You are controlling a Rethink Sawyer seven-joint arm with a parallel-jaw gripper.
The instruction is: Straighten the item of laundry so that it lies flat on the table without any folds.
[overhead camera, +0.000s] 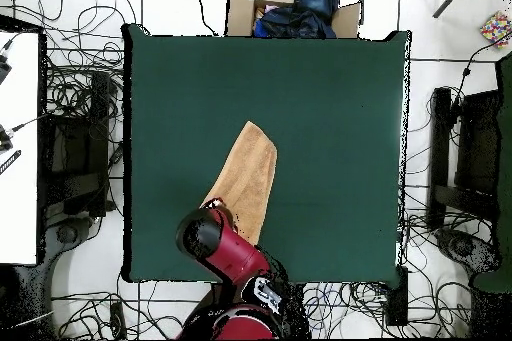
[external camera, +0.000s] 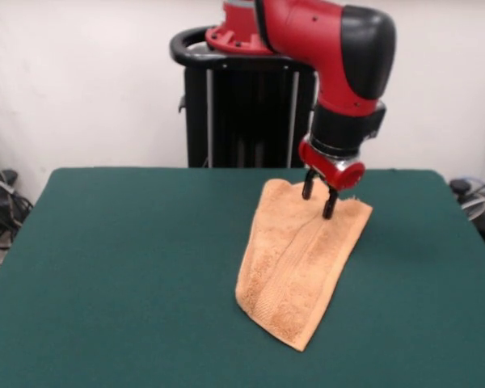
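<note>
The light orange towel [external camera: 295,267] lies on the dark green table [external camera: 129,267] as a long narrow shape, doubled lengthwise, with a ridge running along it. It runs from the table's far right toward the near middle. My gripper [external camera: 318,196] is open, its two black fingers pointing down at the towel's far end, near the far right corner of the cloth. I cannot tell whether the tips touch it. In the overhead view the towel [overhead camera: 250,177] runs diagonally on the table [overhead camera: 330,107], and the red arm [overhead camera: 215,242] hides its lower end and the gripper.
The black pedestal [external camera: 242,105] stands behind the table's far edge. A cardboard box with dark clothes [overhead camera: 295,7] sits beyond the table's opposite edge. Cables cover the floor [overhead camera: 70,107] on both sides.
</note>
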